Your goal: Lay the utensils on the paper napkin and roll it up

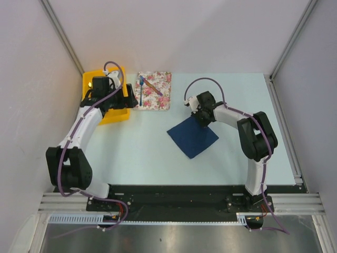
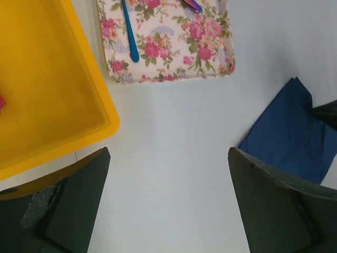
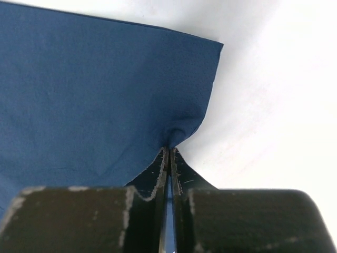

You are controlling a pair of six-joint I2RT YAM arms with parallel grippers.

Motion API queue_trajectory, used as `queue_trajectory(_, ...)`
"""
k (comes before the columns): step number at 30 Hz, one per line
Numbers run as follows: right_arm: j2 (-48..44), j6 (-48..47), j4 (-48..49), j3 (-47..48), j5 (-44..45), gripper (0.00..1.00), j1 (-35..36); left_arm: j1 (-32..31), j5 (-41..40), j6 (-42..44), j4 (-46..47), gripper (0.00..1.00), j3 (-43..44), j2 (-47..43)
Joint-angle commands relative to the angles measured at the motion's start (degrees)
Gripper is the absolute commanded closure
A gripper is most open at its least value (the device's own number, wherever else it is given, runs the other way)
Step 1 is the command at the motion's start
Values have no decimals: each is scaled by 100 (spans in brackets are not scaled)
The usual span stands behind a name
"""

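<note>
So the paper napkin [image 1: 192,136] is sitting flat on the table [image 1: 142,153] just right of centre in the top view, turned like a diamond. Its upper corner area is tucked under the right gripper [image 1: 201,118]. From the right wrist cam you can see that gripper [image 3: 168,153] pressed together on the edge of the napkin [image 3: 95,89], close to a corner, and the paper puckers up into a little peak right where it's pinched.

The utensils aren't on the napkin. Both lie on the floral mat [image 1: 160,97] in the upper middle of the top view, well apart from the blue sheet. The blue-handled utensil [image 1: 141,87] runs along the mat's left side. The tan-orange utensil [image 1: 152,87] lies slanted just beside it.

The left gripper [image 1: 129,99] is over at the mat's lower left corner, next to the yellow tray [image 1: 118,116]. In its own view the left gripper [image 2: 168,153] is spread wide with only bare table between the fingers, and the tray [image 2: 52,79] fills the upper left.
</note>
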Motion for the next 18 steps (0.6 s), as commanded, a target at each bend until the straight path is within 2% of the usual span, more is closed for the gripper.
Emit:
queue_trajectory(1,-109,-382,380,107,-24,92,-75,-163,-588,-462,150,0,721,566)
queue_trajectory(2,-82,-417,423,151,-24,92,-76,-207,-658,-515,159,0,905,690)
queue_trajectory(4,-3,-409,363,370,-41,82,-93,-260,-842,-672,150,0,1125,1023)
queue_trajectory(5,6,-383,223,432,-59,72,-93,-347,-973,-726,115,0,1396,1156)
queue_trajectory(6,6,-348,170,494,-77,52,-111,-400,-1105,-778,115,0,1555,1279)
queue_trajectory(8,-143,-251,143,556,-156,33,-137,-549,-1413,-954,45,0,2054,1708)
queue_trajectory(9,-213,-173,125,573,-199,18,-181,-611,-1562,-1137,1,1,2249,1894)
queue_trajectory(11,-414,-76,55,626,-322,1,-242,-821,-2107,-1244,-192,0,2932,2480)
queue_trajectory(13,-547,48,2,644,-515,0,-400,-962,-2563,-1358,-263,1,3383,2852)
queue_trajectory(18,-899,364,-182,688,-920,0,-822,-1279,-2979,-1630,-193,6,4605,4168)
